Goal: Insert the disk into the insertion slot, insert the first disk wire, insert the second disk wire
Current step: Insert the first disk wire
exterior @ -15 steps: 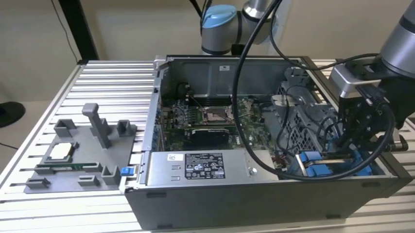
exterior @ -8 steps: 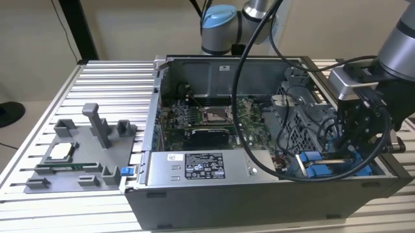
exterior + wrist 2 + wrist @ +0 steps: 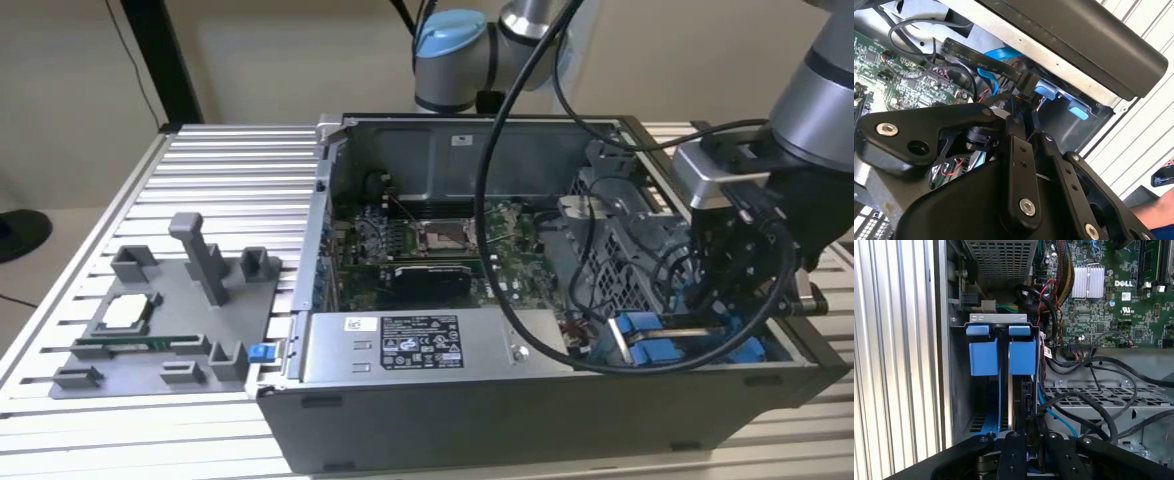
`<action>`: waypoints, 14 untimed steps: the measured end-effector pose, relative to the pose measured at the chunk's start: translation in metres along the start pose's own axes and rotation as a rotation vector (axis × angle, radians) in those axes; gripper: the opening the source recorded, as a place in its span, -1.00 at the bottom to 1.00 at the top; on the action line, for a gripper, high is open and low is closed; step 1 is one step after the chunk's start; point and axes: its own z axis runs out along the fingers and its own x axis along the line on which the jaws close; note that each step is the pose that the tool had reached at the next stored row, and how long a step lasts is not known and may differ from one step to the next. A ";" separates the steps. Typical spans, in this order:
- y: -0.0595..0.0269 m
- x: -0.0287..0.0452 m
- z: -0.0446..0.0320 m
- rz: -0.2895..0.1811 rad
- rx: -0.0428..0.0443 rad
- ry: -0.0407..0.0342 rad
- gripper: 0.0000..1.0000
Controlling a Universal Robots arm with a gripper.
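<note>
Worktop: Your slatted metal worktop (image 3: 200,190) carries the open computer case (image 3: 534,400). A grey fixture tray (image 3: 147,330) sits toward the exterior view's left, well apart from the work.
Case: It lies on its side with the panel off, so the motherboard (image 3: 427,240) and the drive bay are reachable from above.
Arm: The arm (image 3: 827,110) comes in from the exterior view's right and bends down into the case corner on that side, where the bay sits.
Insertion slot: The insertion slot (image 3: 998,318) is a grey metal bay with blue rails, just beside the perforated cage (image 3: 1104,395).
Disk: The disk (image 3: 1021,356) looks seated in the slot, edge-on. 2 blue tabs stand side by side, and I judge the 1 nearer the motherboard to be its carrier.
Claw: The claw (image 3: 1026,432) is nearly shut, pinching the black plug (image 3: 1027,397) of 1 disk wire (image 3: 981,61). It is held in line with the disk's edge, likely so the plug meets its socket squarely.
Wire: The flat black lead trails from the plug toward the motherboard, with a blue cable (image 3: 999,55) beside it.
Hidden: The disk's label and sockets are out of sight. You cannot tell whether the plug is mated or only close, because the claw's body covers the bay below it.
</note>
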 end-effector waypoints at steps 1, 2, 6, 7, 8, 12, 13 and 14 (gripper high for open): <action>0.0000 0.0000 0.0001 0.000 0.0000 -0.0001 -1.00; 0.0000 0.0000 0.0003 0.000 0.0000 -0.0004 -1.00; 0.0002 0.0000 0.0011 0.000 -0.0003 -0.0019 1.00; 0.0002 0.0001 0.0016 0.000 -0.0001 -0.0024 1.00; 0.0002 0.0001 0.0019 0.000 -0.0001 -0.0031 1.00; 0.0000 0.0000 0.0000 0.000 0.0000 -0.0006 1.00; -0.0001 0.0000 -0.0013 0.000 0.0000 -0.0008 1.00; -0.0002 -0.0001 -0.0036 0.000 -0.0001 -0.0008 1.00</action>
